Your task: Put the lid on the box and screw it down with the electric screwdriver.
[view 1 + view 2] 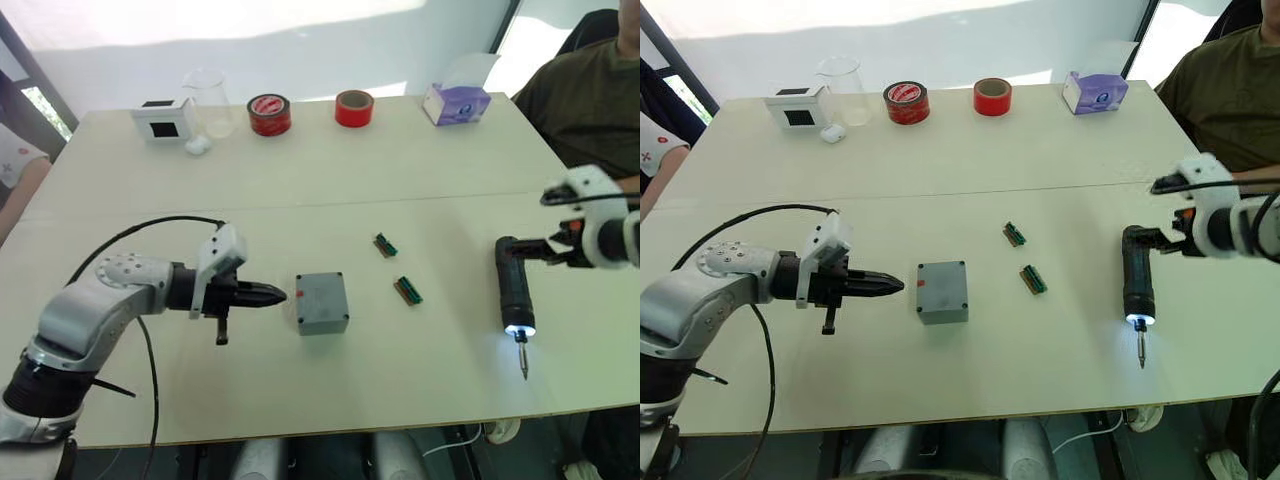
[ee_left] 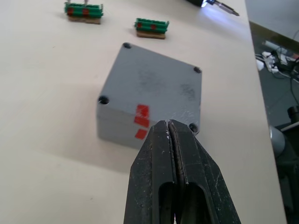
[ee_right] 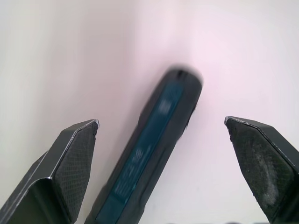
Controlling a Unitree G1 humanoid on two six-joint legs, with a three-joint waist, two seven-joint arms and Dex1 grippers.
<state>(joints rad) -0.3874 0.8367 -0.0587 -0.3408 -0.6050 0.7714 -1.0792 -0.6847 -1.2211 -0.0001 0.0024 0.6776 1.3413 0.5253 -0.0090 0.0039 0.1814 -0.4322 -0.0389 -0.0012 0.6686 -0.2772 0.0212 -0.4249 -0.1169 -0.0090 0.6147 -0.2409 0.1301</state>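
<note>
The box (image 1: 322,302), lid (image 2: 154,86) on, sits mid-frame, unsecured. The clenched left hand (image 1: 272,295) could nudge it; the released right hand (image 3: 161,135) straddles the electric screwdriver (image 1: 515,290), risking a skewed grasp.

box (image 1: 322,302) left of electric screwdriver (image 1: 515,290)

open table around box (image 1: 322,302), connectors (image 1: 407,290) beside
</note>
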